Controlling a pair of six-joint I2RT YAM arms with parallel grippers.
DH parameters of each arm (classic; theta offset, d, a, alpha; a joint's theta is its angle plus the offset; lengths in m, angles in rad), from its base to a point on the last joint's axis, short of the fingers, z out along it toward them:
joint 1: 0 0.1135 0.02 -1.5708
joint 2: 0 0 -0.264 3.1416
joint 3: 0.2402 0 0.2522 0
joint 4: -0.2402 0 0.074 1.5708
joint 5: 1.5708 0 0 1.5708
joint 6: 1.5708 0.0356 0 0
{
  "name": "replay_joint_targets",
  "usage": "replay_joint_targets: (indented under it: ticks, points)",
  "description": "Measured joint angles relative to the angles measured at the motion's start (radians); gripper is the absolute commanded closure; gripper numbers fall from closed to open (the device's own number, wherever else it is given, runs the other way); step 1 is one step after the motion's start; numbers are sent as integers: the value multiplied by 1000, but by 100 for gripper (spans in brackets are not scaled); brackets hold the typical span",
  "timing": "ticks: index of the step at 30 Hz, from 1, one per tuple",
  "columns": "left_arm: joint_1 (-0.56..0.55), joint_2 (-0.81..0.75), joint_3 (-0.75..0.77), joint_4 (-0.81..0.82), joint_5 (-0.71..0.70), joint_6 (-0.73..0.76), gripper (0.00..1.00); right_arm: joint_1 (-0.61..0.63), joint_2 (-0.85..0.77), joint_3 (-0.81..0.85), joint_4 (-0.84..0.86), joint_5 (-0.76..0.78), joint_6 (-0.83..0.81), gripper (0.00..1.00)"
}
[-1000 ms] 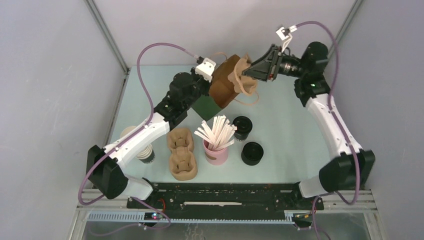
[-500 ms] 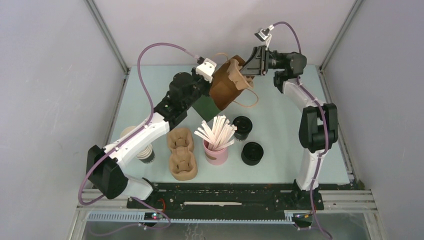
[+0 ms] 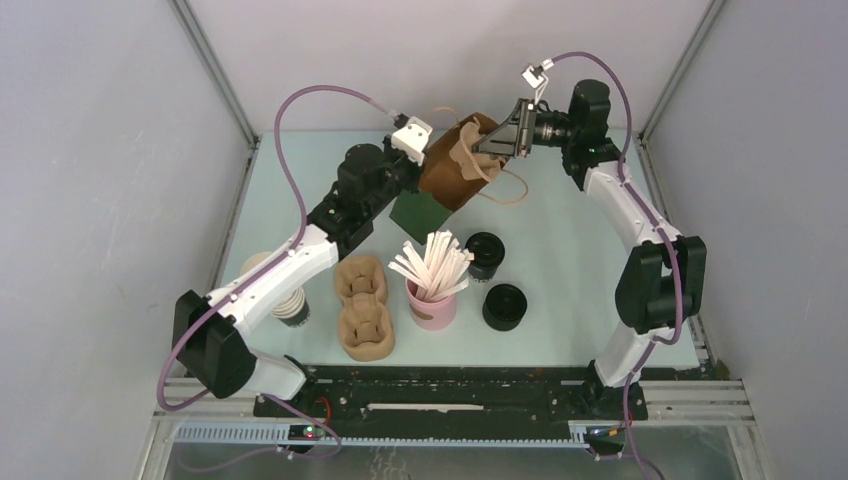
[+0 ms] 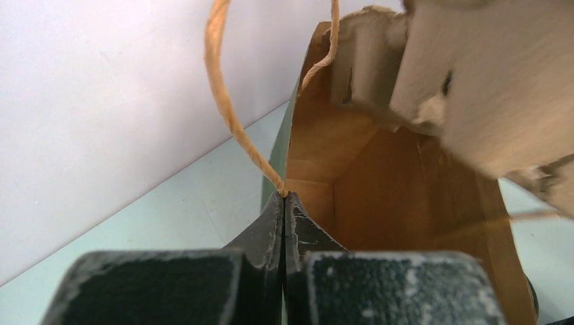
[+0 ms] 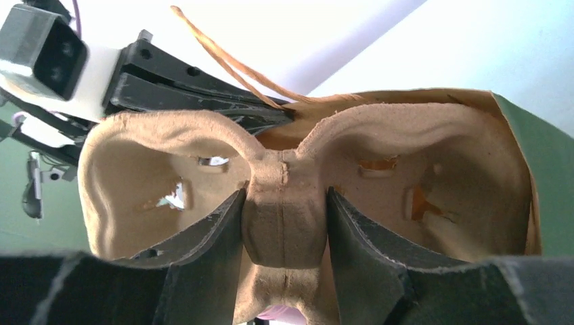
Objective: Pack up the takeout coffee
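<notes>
Pincer on the left (image 4: 284, 203) is pressed tight on the rim of the paper bag (image 3: 447, 182), right where a twine handle (image 4: 223, 101) meets it; the bag sits tilted at the far side of the bench (image 3: 570, 240). The right pincer (image 5: 284, 215) pinches the middle ridge of a pulp cup carrier (image 5: 169, 152) at the bag's open mouth. The takeout coffee (image 3: 485, 252) stands on the bench, just right of the pink straw holder (image 3: 432, 311).
</notes>
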Motion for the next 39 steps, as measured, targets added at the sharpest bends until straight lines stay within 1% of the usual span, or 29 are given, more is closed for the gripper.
replay_joint_targets:
  ticks: [2,6,11,15,19,29,35,39]
  points:
    - [0,0,0,-3,3,-1,100,4,2,39,-149,19,-124,45]
    - [0,0,0,-4,6,-8,100,22,5,90,-384,91,-341,44]
    - [0,0,0,-4,10,-18,100,70,5,129,-589,255,-536,41]
    - [0,0,0,-4,12,-26,100,143,5,181,-711,404,-642,41]
    - [1,0,0,-5,13,-36,100,206,3,221,-773,545,-709,43]
    - [2,0,0,-21,28,-69,100,293,-18,222,-807,847,-858,44]
    - [2,7,0,-46,32,-102,100,312,-18,222,-832,938,-907,45]
    - [2,15,0,-46,53,-114,100,301,-18,222,-834,928,-905,45]
